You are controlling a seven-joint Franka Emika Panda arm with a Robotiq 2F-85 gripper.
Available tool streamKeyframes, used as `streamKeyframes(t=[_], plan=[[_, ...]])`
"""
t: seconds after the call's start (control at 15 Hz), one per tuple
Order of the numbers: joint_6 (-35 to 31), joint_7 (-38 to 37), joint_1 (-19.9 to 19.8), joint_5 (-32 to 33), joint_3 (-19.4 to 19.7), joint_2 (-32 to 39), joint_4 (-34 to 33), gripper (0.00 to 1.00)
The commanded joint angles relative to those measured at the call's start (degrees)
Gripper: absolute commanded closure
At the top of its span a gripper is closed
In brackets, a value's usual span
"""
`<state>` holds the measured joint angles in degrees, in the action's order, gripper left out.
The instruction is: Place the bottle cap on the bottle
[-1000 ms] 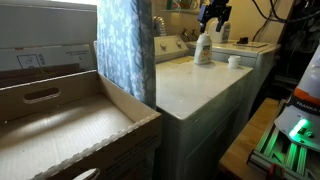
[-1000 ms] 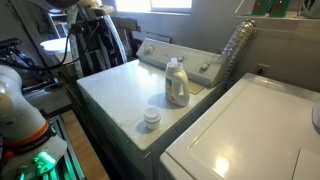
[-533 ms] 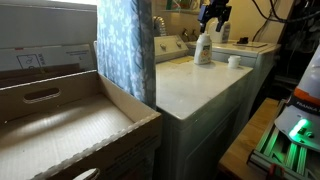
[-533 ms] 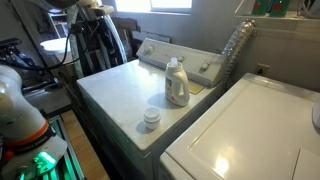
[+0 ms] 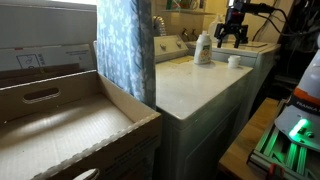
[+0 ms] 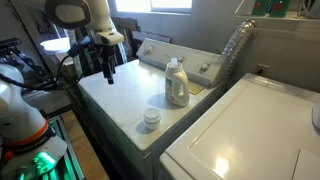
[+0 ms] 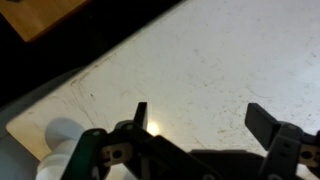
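Note:
The bottle (image 5: 203, 48) is whitish with yellowish colouring and stands upright, uncapped, near the back of the white washer top (image 6: 115, 95); it also shows in the other exterior view (image 6: 177, 82). The small white bottle cap (image 6: 151, 118) lies on the top near the front edge, apart from the bottle, and shows in both exterior views (image 5: 234, 61). My gripper (image 6: 108, 72) hangs open and empty over the washer top, away from both (image 5: 235, 32). In the wrist view my gripper (image 7: 203, 120) is open over bare top; a white rounded thing (image 7: 58, 142), probably the cap, sits at lower left.
A second white machine (image 6: 250, 130) stands beside the washer. The control panel (image 6: 190, 62) rises behind the bottle, and a flexible foil duct runs up at the back. A large cardboard box (image 5: 60, 120) and a curtain (image 5: 125, 45) fill the foreground.
The arm has swung across and come down over the washer top. Bottle and cap have not moved.

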<state>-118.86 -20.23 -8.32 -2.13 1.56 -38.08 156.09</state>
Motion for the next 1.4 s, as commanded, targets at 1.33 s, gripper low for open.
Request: streamKeyframes(t=[1.33], plan=[[-20.2, 3.2, -12.8, 14.3, 4.9, 19.6, -5.5, 0.0]])
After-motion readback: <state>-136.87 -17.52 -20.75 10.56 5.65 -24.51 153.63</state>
